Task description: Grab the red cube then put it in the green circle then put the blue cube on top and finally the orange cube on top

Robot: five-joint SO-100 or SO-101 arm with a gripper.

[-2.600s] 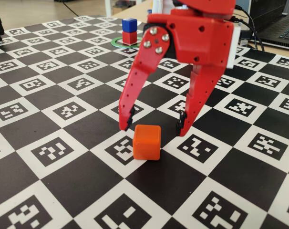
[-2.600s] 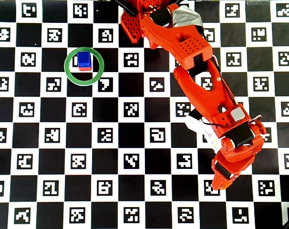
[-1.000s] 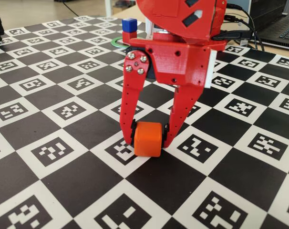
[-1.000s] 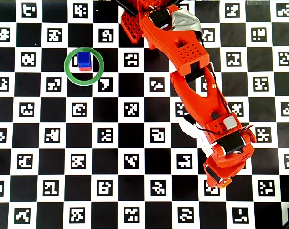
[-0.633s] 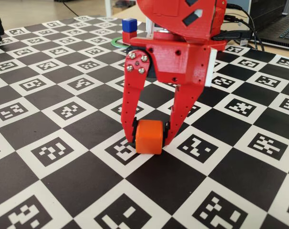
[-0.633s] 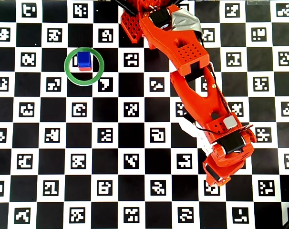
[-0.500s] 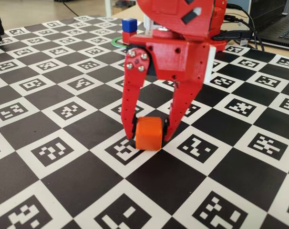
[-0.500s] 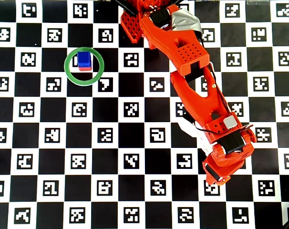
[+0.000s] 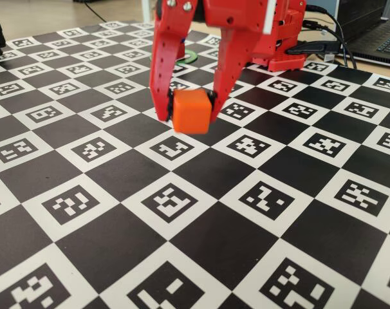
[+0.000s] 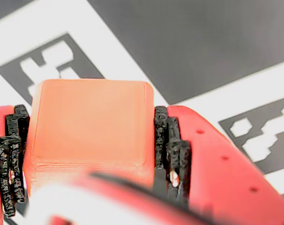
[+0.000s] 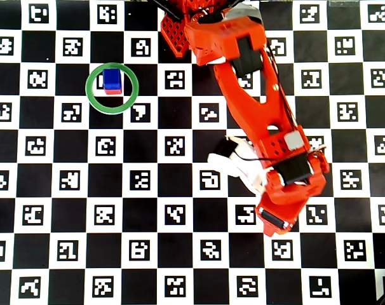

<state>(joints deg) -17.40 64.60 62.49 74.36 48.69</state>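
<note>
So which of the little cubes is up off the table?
The orange cube, pinched in the hand. The blue cube sits stacked on the red cube.

In the overhead view the orange cube and the gripper's fingertips are hidden beneath the arm (image 11: 269,127). The red cube (image 11: 114,91) is almost wholly covered by the blue cube (image 11: 111,79); only a sliver shows at its 6 o'clock edge. In the fixed view both stacked cubes are hidden behind the gripper (image 9: 190,109), and only an arc of the green circle (image 9: 190,55) is seen. In the wrist view the orange cube (image 10: 90,122) is clear, and its lower part is covered by an out-of-focus red and white shape at 6 o'clock.
</note>
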